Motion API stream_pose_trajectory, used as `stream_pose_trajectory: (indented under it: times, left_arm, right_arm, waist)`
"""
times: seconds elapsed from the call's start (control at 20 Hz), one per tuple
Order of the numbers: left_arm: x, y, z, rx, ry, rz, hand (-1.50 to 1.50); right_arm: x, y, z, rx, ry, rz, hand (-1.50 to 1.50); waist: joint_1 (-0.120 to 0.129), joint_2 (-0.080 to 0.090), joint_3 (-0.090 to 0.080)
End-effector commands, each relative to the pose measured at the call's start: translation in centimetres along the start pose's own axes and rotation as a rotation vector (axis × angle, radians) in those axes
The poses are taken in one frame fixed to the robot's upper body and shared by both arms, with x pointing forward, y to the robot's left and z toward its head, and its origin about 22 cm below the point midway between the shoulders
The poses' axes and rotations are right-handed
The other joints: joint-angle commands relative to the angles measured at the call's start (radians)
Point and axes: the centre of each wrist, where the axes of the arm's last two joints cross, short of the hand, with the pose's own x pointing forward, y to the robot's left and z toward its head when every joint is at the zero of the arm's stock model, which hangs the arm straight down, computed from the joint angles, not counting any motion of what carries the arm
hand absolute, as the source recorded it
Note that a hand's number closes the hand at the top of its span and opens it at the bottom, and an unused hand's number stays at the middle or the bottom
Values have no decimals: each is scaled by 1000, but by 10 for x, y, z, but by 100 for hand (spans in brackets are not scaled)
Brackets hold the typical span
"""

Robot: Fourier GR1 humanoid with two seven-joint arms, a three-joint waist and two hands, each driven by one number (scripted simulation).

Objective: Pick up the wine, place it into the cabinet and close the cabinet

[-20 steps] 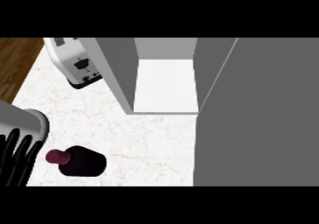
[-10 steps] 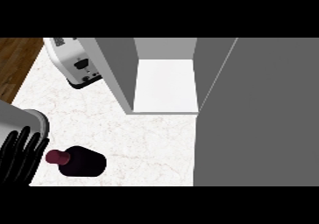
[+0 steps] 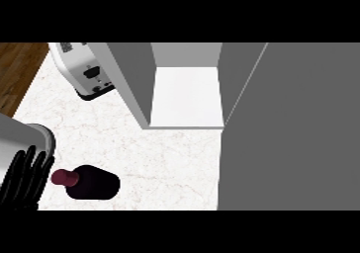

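Head view: the wine bottle [image 3: 93, 182] stands upright on the marble counter [image 3: 161, 153], near its front edge. The left hand [image 3: 23, 180] sits just beside the bottle's cap, fingers straight and spread; contact is probably absent. The cabinet [image 3: 187, 94] stands open behind. A toaster [image 3: 84, 71] occupies the rear left.

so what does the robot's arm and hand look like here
Only the left hand shows: a black hand at the view's left edge, with long slim glossy fingers. No cables or markings show. The right arm is out of view.
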Motion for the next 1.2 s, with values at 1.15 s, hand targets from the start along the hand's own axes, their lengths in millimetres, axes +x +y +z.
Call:
stream_pose_trajectory:
  times: [1.15]
  left_arm:
    - [-96,24,-19,-30,42,32,-150]
  right_arm:
    - [36,9,24,31,-61,-17,-150]
  waist:
    - [-4,1,0]
